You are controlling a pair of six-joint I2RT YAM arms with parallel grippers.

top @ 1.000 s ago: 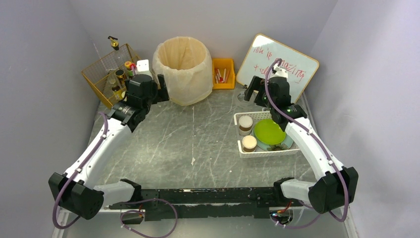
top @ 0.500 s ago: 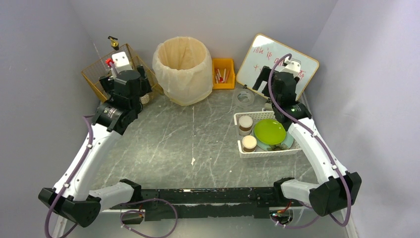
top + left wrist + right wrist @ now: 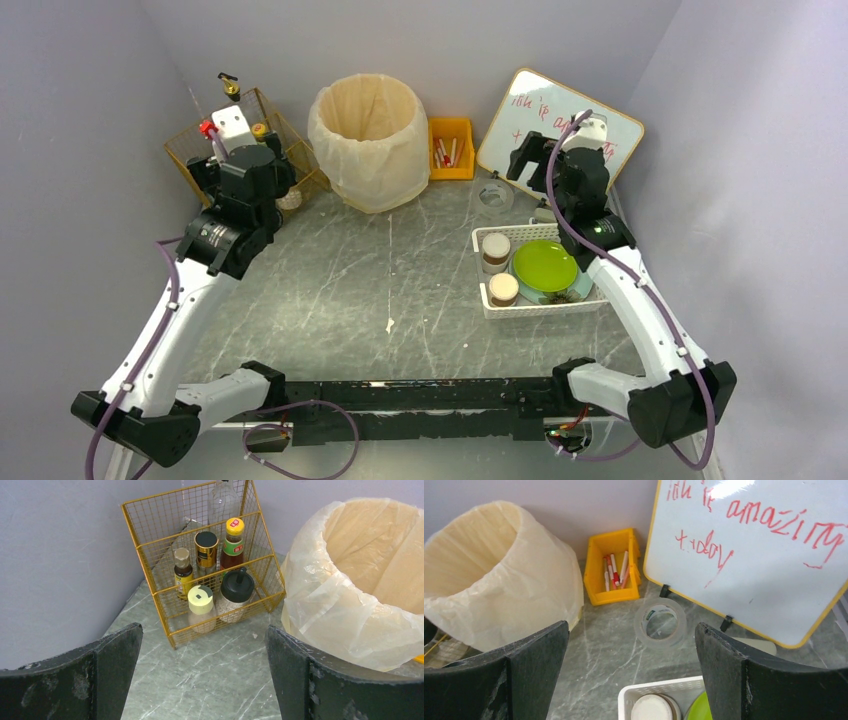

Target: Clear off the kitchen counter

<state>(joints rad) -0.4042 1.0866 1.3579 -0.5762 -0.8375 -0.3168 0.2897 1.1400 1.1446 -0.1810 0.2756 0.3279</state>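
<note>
Findings: the bench (image 3: 380,280) extends beneath both grippers. The left gripper (image 3: 202,631) is released and empty, facing the wire spice rack (image 3: 145,565). The right gripper (image 3: 630,629) is likewise released. A tape roll (image 3: 660,625) lies flat just ahead of it. Recommendation: descend squarely and straddle one wall of the ring.
</note>
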